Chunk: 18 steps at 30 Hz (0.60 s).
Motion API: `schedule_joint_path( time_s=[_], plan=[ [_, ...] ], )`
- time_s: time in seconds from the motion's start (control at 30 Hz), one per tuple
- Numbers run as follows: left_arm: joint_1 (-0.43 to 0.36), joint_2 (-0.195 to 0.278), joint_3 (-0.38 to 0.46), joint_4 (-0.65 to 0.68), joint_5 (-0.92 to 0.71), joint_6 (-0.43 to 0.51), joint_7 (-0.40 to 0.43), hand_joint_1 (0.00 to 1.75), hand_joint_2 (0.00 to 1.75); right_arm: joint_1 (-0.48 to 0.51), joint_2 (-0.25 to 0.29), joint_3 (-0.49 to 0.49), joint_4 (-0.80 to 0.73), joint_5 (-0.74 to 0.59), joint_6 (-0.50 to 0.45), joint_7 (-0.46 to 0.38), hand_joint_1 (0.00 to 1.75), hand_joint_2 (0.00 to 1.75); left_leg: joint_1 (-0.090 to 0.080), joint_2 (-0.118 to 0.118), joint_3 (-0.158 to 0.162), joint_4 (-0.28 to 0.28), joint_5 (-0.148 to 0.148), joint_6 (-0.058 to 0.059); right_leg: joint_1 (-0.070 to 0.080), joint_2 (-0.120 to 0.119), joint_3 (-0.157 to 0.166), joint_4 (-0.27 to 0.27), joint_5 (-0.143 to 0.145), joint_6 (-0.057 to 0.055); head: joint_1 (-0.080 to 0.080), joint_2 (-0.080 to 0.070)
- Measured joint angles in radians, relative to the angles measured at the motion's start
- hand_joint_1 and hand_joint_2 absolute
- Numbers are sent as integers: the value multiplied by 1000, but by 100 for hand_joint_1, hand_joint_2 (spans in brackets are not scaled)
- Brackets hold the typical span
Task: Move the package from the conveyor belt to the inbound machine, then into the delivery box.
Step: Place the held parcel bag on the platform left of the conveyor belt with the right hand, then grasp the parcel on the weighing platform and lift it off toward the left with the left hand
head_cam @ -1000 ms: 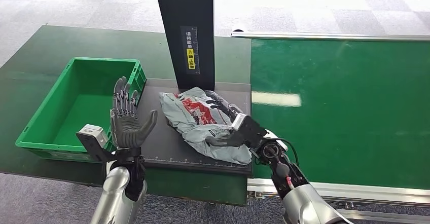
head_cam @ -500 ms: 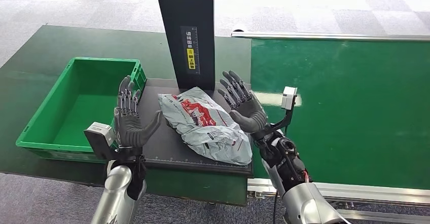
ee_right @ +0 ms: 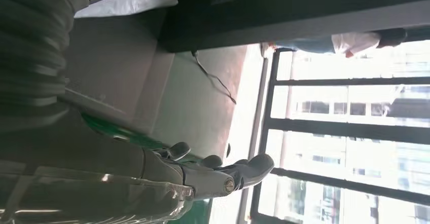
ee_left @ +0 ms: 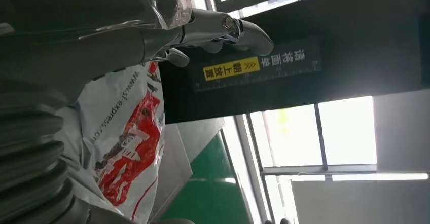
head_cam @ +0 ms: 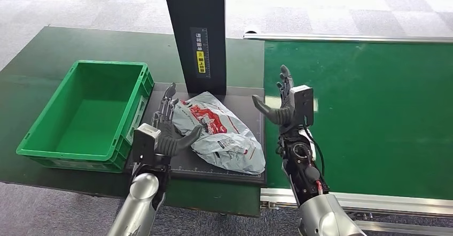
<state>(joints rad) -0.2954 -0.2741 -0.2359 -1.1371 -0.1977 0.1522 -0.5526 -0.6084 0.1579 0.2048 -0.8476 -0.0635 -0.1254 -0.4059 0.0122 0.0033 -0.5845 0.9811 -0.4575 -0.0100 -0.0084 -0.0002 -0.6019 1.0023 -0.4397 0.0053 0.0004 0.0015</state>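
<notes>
Room: grey carpet tile floor (head_cam: 347, 12), windows behind.
Surface: green conveyor belt (head_cam: 374, 113); dark platform (head_cam: 171, 156).
Package (head_cam: 221, 132): on platform, beside green box (head_cam: 85, 113).
Left hand (head_cam: 171, 132): fingers spread, clear of package.
Right hand (head_cam: 283, 108): spread, empty.

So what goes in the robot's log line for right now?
package: on black machine plate | left hand: open, raised | right hand: open, raised | green box: empty
</notes>
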Motion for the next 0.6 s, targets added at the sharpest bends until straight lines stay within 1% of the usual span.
schedule_joint_path(
  time_s=[0.13,0.27,0.33,0.43,0.53,0.6],
  plan=[
    [-35,-6,-27,69,-33,13,25,0,175,9,-5,0,-35,42,-54,-12,0,175,0,0,0,0,0,0,0,0,0,0,0,0,0,0],
    [-76,-18,-52,164,-86,41,59,0,175,18,-10,0,-51,49,-65,-16,0,175,0,-1,0,0,0,0,0,0,0,0,0,0,0,0],
    [-107,-25,-74,240,-148,64,114,0,175,23,-11,1,-54,49,-66,-18,0,175,0,-1,0,0,0,0,0,0,0,0,0,0,0,0],
    [-156,-35,-127,369,-297,125,243,0,175,31,-13,1,-59,44,-65,-19,0,175,0,-1,0,0,0,0,0,0,0,0,0,0,0,0],
    [-206,-42,-182,481,-410,139,348,0,175,41,-14,0,-65,27,-48,-13,0,175,0,-1,0,0,0,0,0,0,1,0,0,0,0,0],
    [-235,-43,-208,537,-455,141,399,0,175,49,-14,0,-69,24,-42,-7,0,175,0,-1,0,0,0,0,0,0,1,0,0,0,0,0]
  ],
)
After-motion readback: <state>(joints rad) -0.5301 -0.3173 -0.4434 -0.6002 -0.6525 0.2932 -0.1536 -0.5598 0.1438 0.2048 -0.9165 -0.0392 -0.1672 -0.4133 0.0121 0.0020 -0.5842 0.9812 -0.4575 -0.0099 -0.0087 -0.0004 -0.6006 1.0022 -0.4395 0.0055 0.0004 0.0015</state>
